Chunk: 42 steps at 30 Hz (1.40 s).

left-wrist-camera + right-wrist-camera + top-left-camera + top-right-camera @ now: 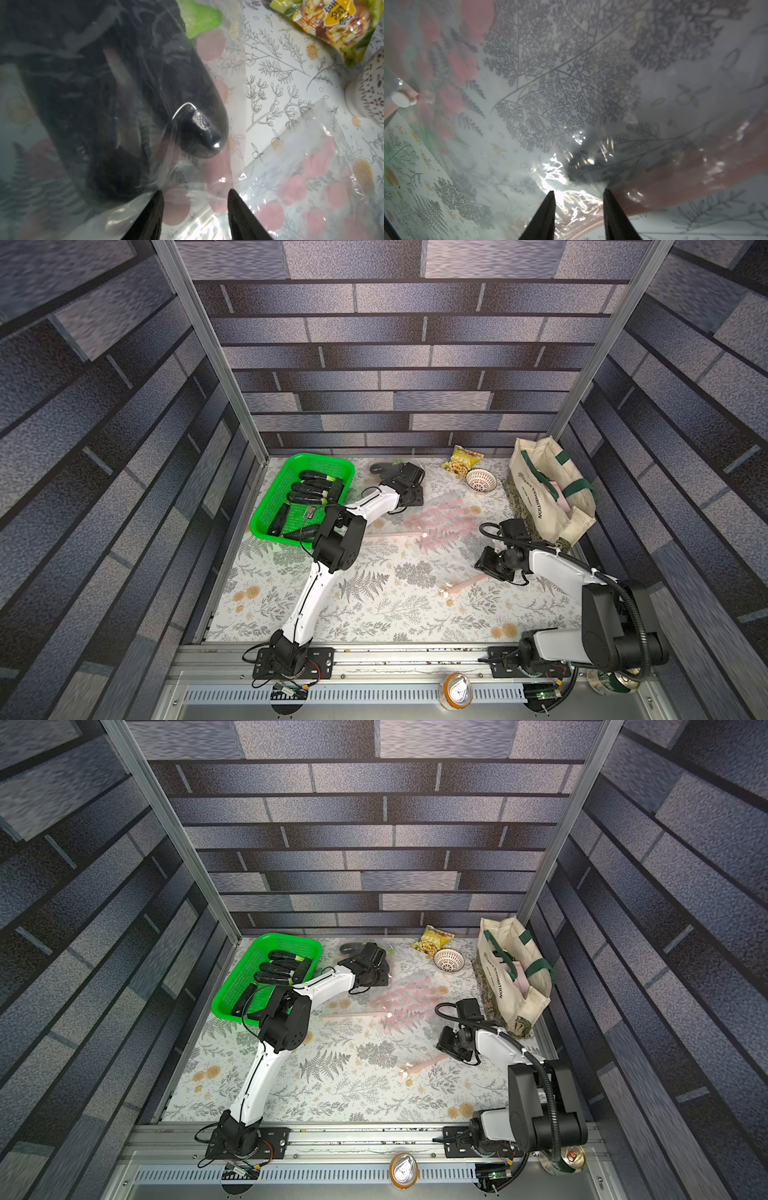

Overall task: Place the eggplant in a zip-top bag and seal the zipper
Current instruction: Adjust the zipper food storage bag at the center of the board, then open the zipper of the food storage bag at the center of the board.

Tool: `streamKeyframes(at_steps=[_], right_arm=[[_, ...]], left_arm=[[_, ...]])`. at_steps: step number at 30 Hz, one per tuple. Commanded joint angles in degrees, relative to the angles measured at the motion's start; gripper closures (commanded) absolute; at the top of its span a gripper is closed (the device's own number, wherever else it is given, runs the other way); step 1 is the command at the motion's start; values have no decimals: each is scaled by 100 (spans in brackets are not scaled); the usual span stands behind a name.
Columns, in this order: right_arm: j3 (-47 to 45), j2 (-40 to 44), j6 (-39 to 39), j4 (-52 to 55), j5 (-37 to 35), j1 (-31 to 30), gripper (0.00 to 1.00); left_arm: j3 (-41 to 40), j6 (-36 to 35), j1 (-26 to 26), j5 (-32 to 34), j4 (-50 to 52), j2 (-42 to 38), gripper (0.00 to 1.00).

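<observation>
1. The floral-cloth table (374, 614) carries everything. The green basket (266, 506) of spare eggplants sits at its far left corner (not needed now).
2. The zip-top bag (444, 514), clear with pink spots, lies across the middle-right of the cloth, from the far edge toward the right arm. Its film is hard to trace, and more than one bag may overlap here.
3. The eggplant (128, 87) lies at the table's far edge. The left wrist view shows it through wrinkled film, so it is probably inside the bag, with its green stalk end away from the fingers.
4. The left gripper (195, 193) has its jaws apart and holds nothing. Film lies between them, near the eggplant's rounded end. It would do best to back straight out along the bag, so the film does not drag the eggplant with it.
5. The right gripper (579, 192) is likewise parted and empty, over glossy film, with the pink zipper band (675, 176) just beside one finger. It should close squarely across both layers of the band before pulling.
6. The white slider (399, 99) sits well apart from that gripper. Sealing will call for a flat, taut band along the whole run.
</observation>
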State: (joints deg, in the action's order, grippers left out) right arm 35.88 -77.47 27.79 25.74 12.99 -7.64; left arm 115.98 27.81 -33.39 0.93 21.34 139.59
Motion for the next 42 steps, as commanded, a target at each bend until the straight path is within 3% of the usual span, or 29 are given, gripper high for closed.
streamKeyframes(at_steps=[1,5,8,12,16,20,26,28,34,37,42], right_arm=[[69,488,-122,142,153,-18,58],[469,1510,-812,336,187,-23,54],[849,2185,-2013,531,509,-57,52],[1162,2792,-3499,940,1216,-100,48],[1349,2883,-4929,1726,1743,-212,44],[1439,2739,-5967,2275,1168,-658,42],[1340,2303,-7167,2483,-169,-1239,35],[1270,2158,-7398,2438,-392,-1350,32],[1220,1773,-7743,2431,-697,-1499,29],[1196,1642,-8031,2572,-873,-1530,29],[1232,1409,-8365,2726,-1088,-1530,29]], left_arm=[[213,-284,-18,74,230,-184,47],[174,-424,-96,-12,382,-876,45],[-230,-472,-136,-149,396,-1675,44],[-1579,-268,-152,-355,129,-3000,43],[-3076,123,-172,-315,-82,-4285,42],[-4401,441,-64,68,31,-5415,40],[-5587,439,854,541,511,-6483,32],[-5907,376,1168,575,466,-6719,27],[-6297,239,1929,-114,462,-6689,18],[-6309,200,2029,-490,389,-6461,18],[-6332,169,2029,-545,321,-6187,18]])
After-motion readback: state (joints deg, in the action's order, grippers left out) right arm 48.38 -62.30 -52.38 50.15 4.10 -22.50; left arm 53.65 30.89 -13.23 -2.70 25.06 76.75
